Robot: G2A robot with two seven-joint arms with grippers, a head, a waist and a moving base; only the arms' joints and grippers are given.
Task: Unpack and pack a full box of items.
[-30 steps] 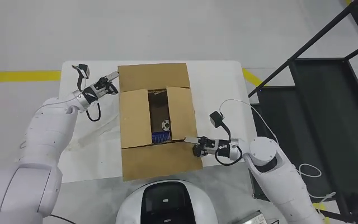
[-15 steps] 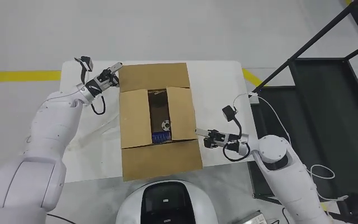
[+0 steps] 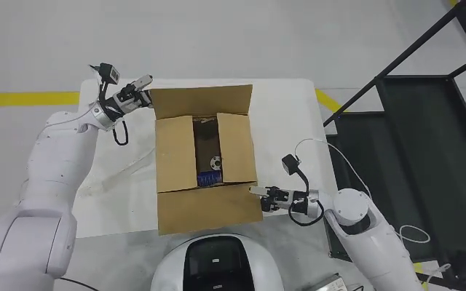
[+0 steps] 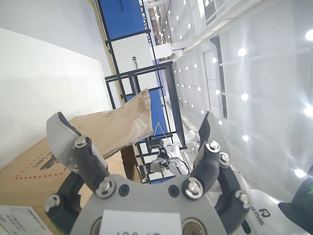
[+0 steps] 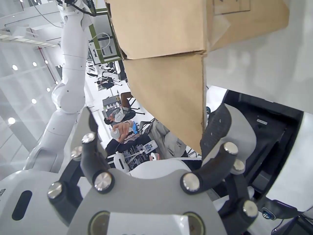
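Right claw (image 3: pixel 255 190): open, fingers spread. It has shifted toward the robot since half a second ago and now sits at the right corner of the near flap (image 3: pixel 210 207). The flap edge runs between the fingers, just beside one pad (image 5: pixel 215 128). Beyond this claw the box (image 3: pixel 175 153) stands on the table (image 3: pixel 291 124), between both claws, with a blue item (image 3: pixel 210 178) inside. The far flap (image 3: pixel 204 100) now tilts up higher. Left claw (image 3: pixel 145 84): open, drawn back slightly, with that flap's left corner just ahead of it.
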